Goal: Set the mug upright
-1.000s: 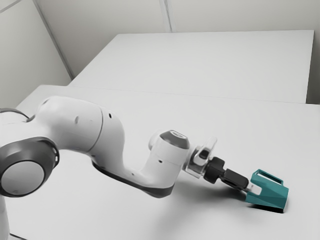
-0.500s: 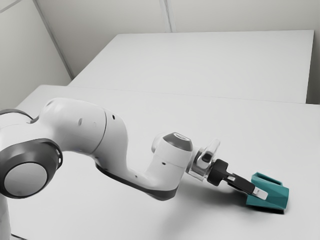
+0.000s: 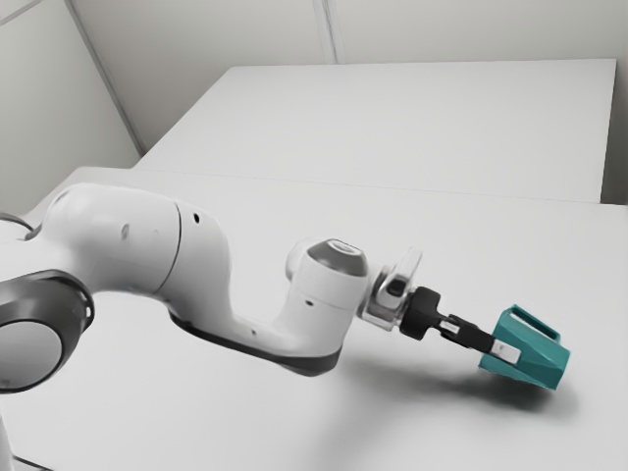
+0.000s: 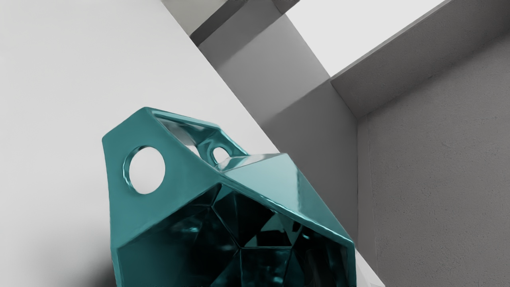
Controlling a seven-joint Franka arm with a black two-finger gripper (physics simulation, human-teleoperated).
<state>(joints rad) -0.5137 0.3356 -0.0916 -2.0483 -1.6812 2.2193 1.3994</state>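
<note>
Mug [image 3: 538,361] gripped, well over on its side!

Teal and faceted it is, mouth [image 4: 171,231] facing the gripper [image 3: 503,351], angular handle [image 4: 179,163] on its upper side, a round hole through it. The wrist view cuts off the lower part; the mouth's inside is dark. Out at the exterior view's right, just above the table [image 3: 226,412], it's clamped at the gripper's tip, one fingertip on the near side, the other hidden, their spacing unclear.
</note>
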